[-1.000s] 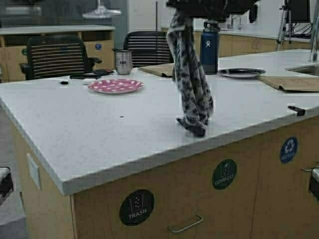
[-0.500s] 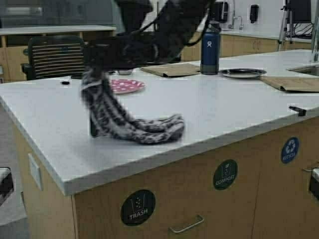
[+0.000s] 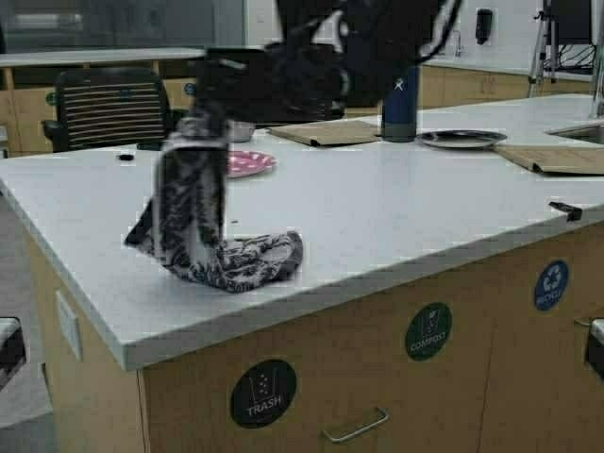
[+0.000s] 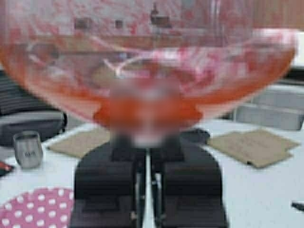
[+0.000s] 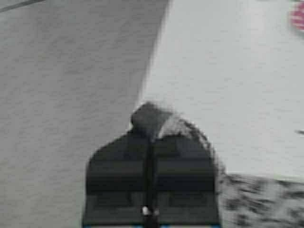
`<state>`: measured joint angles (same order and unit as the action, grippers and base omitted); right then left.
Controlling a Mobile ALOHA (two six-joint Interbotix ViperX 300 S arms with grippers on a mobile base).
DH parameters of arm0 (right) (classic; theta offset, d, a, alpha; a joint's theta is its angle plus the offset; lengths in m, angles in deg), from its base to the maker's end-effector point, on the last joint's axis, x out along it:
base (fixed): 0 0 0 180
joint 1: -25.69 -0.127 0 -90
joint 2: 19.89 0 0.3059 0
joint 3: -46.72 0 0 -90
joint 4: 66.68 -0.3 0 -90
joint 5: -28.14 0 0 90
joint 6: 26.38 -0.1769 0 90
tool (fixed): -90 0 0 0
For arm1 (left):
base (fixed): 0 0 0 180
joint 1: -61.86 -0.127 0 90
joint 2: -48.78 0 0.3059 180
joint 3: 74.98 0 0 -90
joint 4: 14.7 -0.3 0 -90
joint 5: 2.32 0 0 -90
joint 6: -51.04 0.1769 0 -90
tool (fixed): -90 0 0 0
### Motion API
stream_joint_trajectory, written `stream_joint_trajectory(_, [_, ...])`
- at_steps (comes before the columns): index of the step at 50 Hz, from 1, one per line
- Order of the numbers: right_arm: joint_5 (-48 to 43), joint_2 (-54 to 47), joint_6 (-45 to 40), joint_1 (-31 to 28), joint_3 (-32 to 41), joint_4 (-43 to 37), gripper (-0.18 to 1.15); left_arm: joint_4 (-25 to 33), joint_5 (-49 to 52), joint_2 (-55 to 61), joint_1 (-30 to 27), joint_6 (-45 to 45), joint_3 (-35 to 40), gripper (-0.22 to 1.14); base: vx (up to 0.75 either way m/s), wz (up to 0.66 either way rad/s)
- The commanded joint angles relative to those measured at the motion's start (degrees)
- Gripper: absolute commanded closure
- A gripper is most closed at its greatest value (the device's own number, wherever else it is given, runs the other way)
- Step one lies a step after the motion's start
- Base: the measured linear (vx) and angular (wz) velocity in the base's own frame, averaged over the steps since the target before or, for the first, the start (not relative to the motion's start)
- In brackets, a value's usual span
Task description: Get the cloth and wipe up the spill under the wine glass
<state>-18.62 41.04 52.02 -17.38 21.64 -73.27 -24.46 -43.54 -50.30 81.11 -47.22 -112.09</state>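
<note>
My right gripper (image 3: 196, 132) reaches across to the left side of the white counter (image 3: 396, 217) and is shut on the top of the cloth (image 3: 212, 245). The grey, dark-patterned towel hangs down from it, and its lower end lies bunched on the counter near the front edge. In the right wrist view the cloth (image 5: 259, 199) bulges out past the shut gripper (image 5: 149, 135). My left gripper (image 4: 147, 152) is shut on the stem of the wine glass (image 4: 142, 57), whose bowl holds pink liquid above the counter. The spill does not show in any view.
A pink dotted plate (image 3: 247, 162) sits behind the cloth, with a steel cup (image 4: 27, 149) near it. A dark blue bottle (image 3: 400, 99), a metal plate (image 3: 461, 138) and brown paper sheets (image 3: 326, 134) stand farther back. The counter's left edge drops to the floor (image 5: 71, 95).
My right gripper has dragged the cloth leftward along the counter from right of the middle. Over the last half second the trailing end has bunched in closer under the gripper.
</note>
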Motion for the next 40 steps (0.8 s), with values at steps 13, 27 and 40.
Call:
stream_joint_trajectory(13, [-1.14,-2.9,0.18,10.37,-4.31,0.09,0.9,-0.09,-15.29,21.71,0.53,0.09,-1.32,0.84,0.0,0.0])
stream_joint_trajectory(27, [-1.14,-6.5,0.09,10.37,-4.57,0.26,0.9,-0.18,-34.8,46.41,1.85,-0.18,6.15,0.84,0.0,0.0])
stream_joint_trajectory(40, [-1.41,-6.33,0.18,10.37,-4.31,0.35,0.91,-0.26,-40.96,63.02,3.43,1.14,16.79,0.84,0.0,0.0])
